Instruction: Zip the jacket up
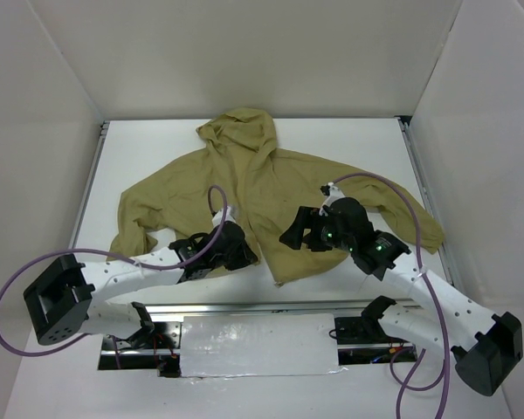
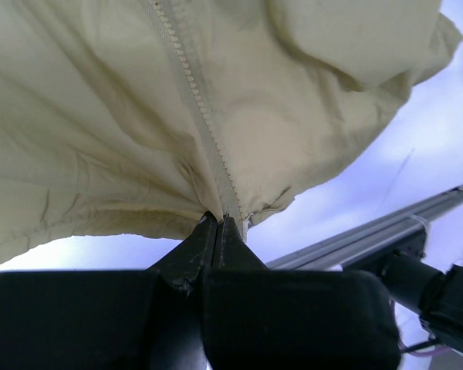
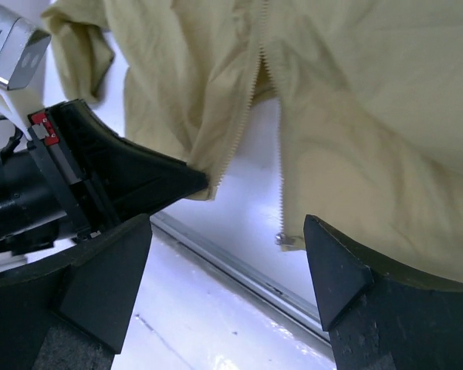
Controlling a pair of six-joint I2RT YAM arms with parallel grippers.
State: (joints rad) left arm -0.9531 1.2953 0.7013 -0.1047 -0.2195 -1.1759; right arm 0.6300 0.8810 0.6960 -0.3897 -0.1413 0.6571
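Jacket (image 1: 271, 188) spread flat on the desk (image 1: 367, 144), hood far, hem at the near edge. Left claw (image 2: 218, 221) clamped shut on the hem at the foot of one zipper side. Right claw (image 3: 228, 231) gapes wide and holds nothing, above the split tooth rows (image 3: 238, 127).

Judgement: hold the left pinch taut. Lower the right claw onto the small metal piece (image 3: 284, 240) at the other row's end and seat it before drawing toward the hood.

White table (image 1: 157, 148); olive-tan hooded jacket (image 1: 262, 192) spread across it, hood toward far edge
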